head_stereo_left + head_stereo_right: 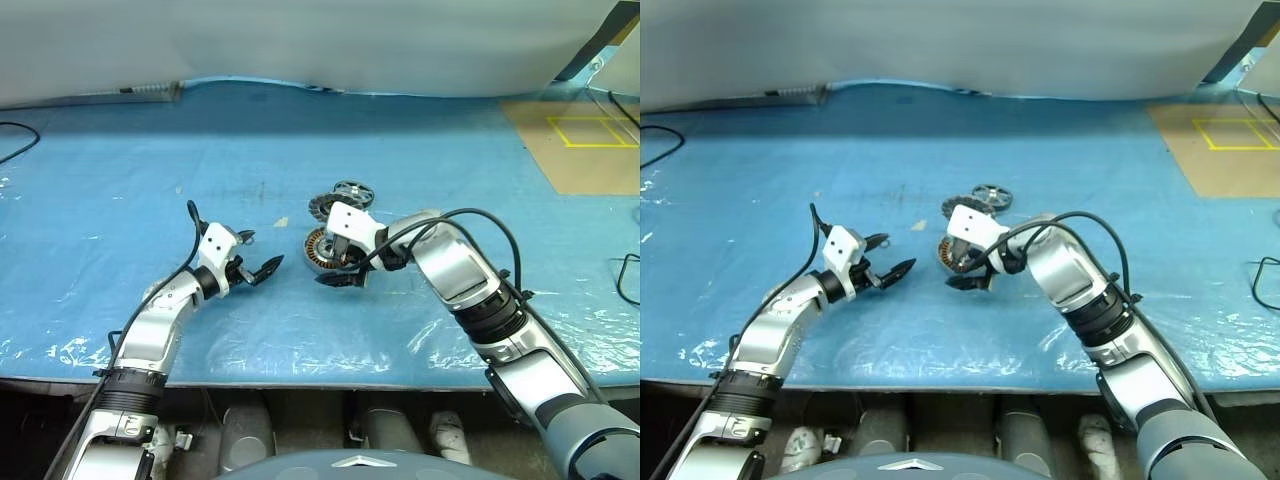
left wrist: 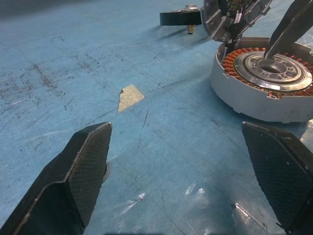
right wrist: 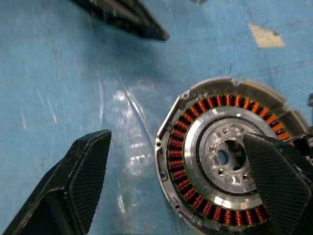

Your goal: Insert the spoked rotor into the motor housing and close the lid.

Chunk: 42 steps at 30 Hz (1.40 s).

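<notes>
Right gripper (image 1: 342, 270): jaws spread, empty, poised over the motor housing (image 3: 222, 156).
Left gripper (image 1: 252, 262): jaws spread, empty, low above the blue sheet (image 1: 150, 190), housing off to its right.
Motor housing: open, copper windings and hub bare.
Lid (image 2: 234, 17): tipped up at the housing's far edge.
Spoked rotor (image 1: 352, 192): flat on the sheet just beyond lid; right arm nearer.
Markings: none legible.

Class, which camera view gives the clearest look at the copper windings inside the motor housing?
The right wrist view: it looks straight down into the motor housing, showing nearly the whole winding ring around the hub. The left wrist view shows it side-on, windings partly visible. In both eye views it sits small, half hidden behind the right gripper.
</notes>
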Each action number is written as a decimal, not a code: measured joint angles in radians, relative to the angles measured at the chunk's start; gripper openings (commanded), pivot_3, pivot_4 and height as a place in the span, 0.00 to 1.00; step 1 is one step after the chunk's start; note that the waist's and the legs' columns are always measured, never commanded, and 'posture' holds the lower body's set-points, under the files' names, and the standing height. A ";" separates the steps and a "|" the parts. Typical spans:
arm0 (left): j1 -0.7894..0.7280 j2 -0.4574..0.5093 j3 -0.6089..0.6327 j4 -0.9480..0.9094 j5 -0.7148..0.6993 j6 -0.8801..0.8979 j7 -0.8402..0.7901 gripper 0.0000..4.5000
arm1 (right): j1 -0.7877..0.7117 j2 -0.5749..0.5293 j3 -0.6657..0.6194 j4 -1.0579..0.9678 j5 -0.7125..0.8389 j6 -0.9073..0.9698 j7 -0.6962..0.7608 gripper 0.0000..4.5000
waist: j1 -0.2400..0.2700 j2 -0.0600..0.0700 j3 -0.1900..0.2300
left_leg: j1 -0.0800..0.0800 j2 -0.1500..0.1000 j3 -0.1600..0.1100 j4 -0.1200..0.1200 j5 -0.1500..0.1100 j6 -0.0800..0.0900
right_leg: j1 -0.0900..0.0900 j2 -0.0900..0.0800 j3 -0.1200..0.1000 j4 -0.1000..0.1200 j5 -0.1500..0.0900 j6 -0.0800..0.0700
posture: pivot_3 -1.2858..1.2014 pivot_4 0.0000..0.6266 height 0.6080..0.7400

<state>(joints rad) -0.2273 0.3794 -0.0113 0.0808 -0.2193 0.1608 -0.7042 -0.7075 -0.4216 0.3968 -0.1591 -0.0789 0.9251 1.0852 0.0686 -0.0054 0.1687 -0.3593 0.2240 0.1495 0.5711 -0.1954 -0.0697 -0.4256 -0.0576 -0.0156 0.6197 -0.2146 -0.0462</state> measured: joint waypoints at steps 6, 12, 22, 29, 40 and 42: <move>-0.007 0.016 0.014 0.028 0.000 0.000 0.001 1.00 | 0.108 0.014 -0.215 -0.205 0.179 0.068 -0.044 0.98 | 0.004 0.000 0.000 | 0.000 0.000 0.000 -0.001 0.000 0.000 | 0.000 0.000 0.000 -0.001 0.000 0.000 | 0.52 0.24 1.00; -0.042 0.029 0.050 0.082 0.002 0.014 0.040 1.00 | 0.415 0.133 -0.332 -0.297 0.231 -0.120 -0.250 0.98 | 0.002 0.000 0.000 | 0.000 0.000 0.000 -0.002 0.000 0.000 | 0.000 0.000 0.000 -0.002 0.000 0.000 | 0.52 0.24 1.00; -0.136 0.028 0.053 0.272 0.028 0.008 0.059 1.00 | 0.703 0.263 -0.396 -0.152 0.201 -0.595 -0.514 0.98 | -0.001 0.000 0.000 | -0.002 -0.001 0.000 -0.007 0.000 0.000 | 0.000 0.000 0.000 -0.010 0.000 0.002 | 0.52 0.24 1.00; -0.196 0.025 0.046 0.384 0.059 -0.066 0.059 1.00 | 0.713 0.259 -0.384 -0.116 0.201 -0.661 -0.561 0.98 | -0.001 0.000 0.000 | -0.001 -0.002 0.000 -0.009 0.000 0.000 | 0.001 0.000 -0.001 -0.012 0.001 0.002 | 0.52 0.24 1.00; -0.135 0.031 0.042 0.346 0.068 -0.111 0.053 0.32 | 0.710 0.222 -0.383 -0.098 0.225 -0.663 -0.570 0.99 | -0.004 0.001 0.000 | 0.003 -0.001 0.000 -0.010 0.000 0.000 | 0.004 0.000 0.000 -0.012 0.000 0.002 | 0.52 0.24 1.00; -0.096 0.036 0.051 0.299 0.062 -0.098 0.056 0.16 | 0.701 0.215 -0.384 -0.098 0.237 -0.660 -0.571 0.99 | -0.006 0.001 -0.001 | 0.003 -0.001 0.001 -0.010 0.000 0.000 | 0.004 0.000 0.000 -0.012 0.000 0.002 | 0.52 0.24 1.00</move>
<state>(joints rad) -0.3237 0.4150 0.0402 0.3802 -0.1574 0.0630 -0.6485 -0.0060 -0.2070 0.0126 -0.2571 0.1586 0.2648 0.5143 0.0629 -0.0043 0.1682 -0.3565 0.2225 0.1500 0.5611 -0.1956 -0.0696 -0.4218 -0.0577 -0.0160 0.6074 -0.2143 -0.0442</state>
